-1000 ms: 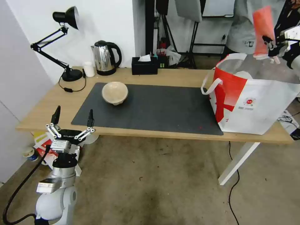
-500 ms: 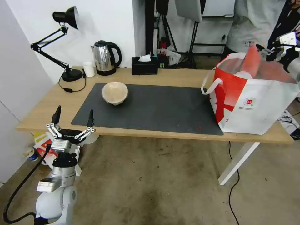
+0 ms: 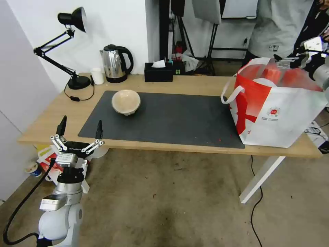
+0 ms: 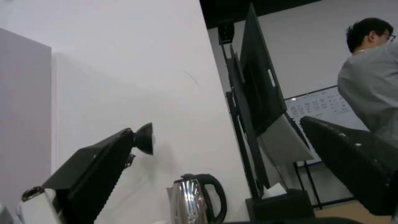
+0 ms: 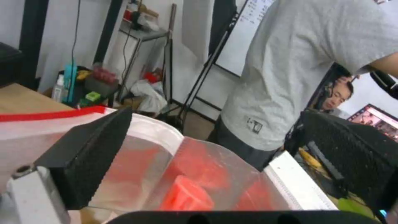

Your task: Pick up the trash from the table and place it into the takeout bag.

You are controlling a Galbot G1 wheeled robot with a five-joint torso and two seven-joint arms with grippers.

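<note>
Right end effector (image 3: 291, 61) open above takeout bag (image 3: 284, 116), red cup (image 5: 186, 196) inside

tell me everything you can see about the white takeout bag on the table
The takeout bag is a large boxy white tote with a red side panel, white loop handles and a small round red logo on its front. It stands upright and open at the right end of the table, one corner on the dark mat. Its lining looks silvery, and red shapes show inside. The right gripper hangs just above its mouth, jaws spread wide and empty.
</note>
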